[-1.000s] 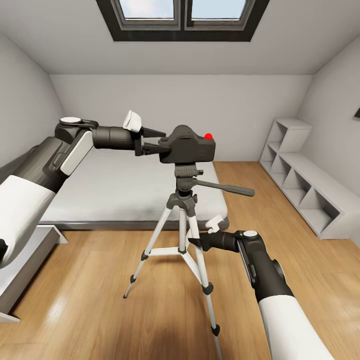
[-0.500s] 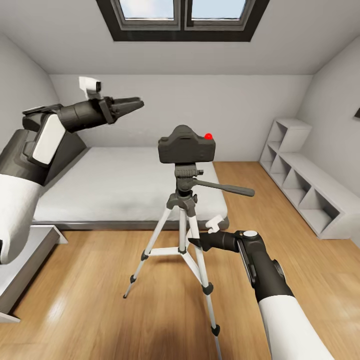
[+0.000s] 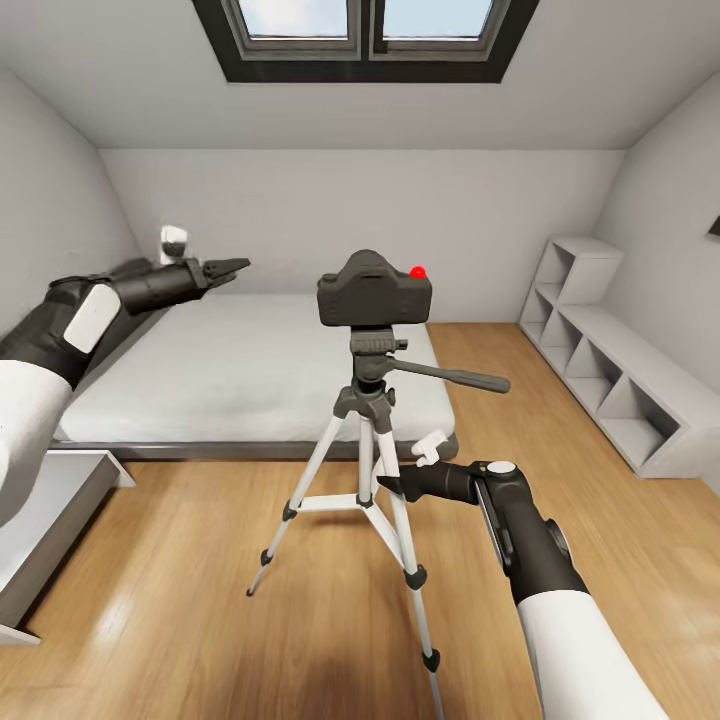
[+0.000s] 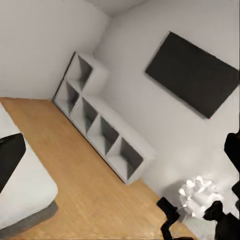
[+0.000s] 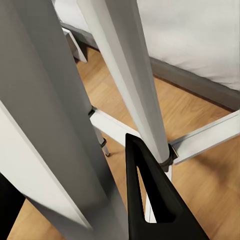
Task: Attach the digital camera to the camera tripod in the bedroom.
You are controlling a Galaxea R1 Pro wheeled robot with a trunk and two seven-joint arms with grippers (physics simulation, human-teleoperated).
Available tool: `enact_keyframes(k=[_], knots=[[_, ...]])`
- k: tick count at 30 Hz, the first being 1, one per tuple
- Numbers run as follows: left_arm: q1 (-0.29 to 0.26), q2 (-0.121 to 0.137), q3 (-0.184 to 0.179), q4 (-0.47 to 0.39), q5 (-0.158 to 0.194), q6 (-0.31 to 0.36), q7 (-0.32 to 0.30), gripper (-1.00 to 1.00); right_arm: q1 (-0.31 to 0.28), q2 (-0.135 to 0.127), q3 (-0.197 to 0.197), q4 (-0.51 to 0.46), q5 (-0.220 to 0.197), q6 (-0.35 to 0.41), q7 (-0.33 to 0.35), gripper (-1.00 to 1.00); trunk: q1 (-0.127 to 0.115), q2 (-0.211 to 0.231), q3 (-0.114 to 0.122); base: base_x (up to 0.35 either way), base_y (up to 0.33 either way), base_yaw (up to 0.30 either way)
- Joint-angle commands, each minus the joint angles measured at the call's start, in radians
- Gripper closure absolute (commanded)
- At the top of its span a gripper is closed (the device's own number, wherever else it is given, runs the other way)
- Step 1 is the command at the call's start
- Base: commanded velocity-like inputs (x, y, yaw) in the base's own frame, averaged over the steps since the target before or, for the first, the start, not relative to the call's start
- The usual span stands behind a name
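The black digital camera (image 3: pixel 375 291) with its red button sits upright on the pan head of the camera tripod (image 3: pixel 365 455), which stands on the wood floor in front of the bed. My left gripper (image 3: pixel 230 270) hangs open and empty over the bed, well to the left of the camera and apart from it. My right gripper (image 3: pixel 386 487) is low at the tripod's legs. In the right wrist view a silver leg (image 5: pixel 50 125) lies against one dark finger (image 5: pixel 150 200), gripped.
A low grey bed (image 3: pixel 240 370) with a white mattress lies behind the tripod. White cube shelves (image 3: pixel 610 370) line the right wall. A skylight (image 3: pixel 365 35) is overhead. In the left wrist view a dark wall panel (image 4: pixel 192 72) hangs above a white lamp (image 4: pixel 197 195).
My left gripper let go of the camera, swung up and away to the left, then dropped lower over the bed. The camera stayed on the tripod head. The right arm has not moved.
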Motion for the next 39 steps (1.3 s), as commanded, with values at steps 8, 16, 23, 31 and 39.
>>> enact_keyframes(k=[8,16,23,31,39], knots=[[0.032,-0.014,-0.009,0.527,0.002,-0.015,0.252,-1.00,-0.001,0.001,-0.003,0.024,0.052,-0.001,0.008,1.00,0.001,-0.002,-0.002,0.000,0.000,0.000],[0.222,-0.003,-0.009,0.571,0.001,-0.057,0.272,-1.00,-0.001,0.001,-0.003,0.024,0.053,-0.001,0.008,1.00,0.001,-0.002,-0.002,0.000,0.000,0.000],[0.396,-0.003,-0.010,0.574,0.002,-0.098,0.274,-1.00,-0.001,0.001,-0.003,0.022,0.053,0.000,0.007,1.00,0.001,-0.002,-0.002,0.000,0.000,0.000],[0.675,-0.029,-0.010,0.576,0.010,-0.247,0.288,-1.00,-0.001,0.001,-0.003,0.012,0.053,0.007,0.007,1.00,0.001,-0.002,-0.002,0.000,0.000,0.000],[0.898,-0.044,-0.009,0.576,0.012,-0.318,0.297,-1.00,-0.001,0.001,-0.003,0.009,0.053,0.011,0.006,1.00,0.001,-0.002,-0.002,0.000,0.000,0.000]])
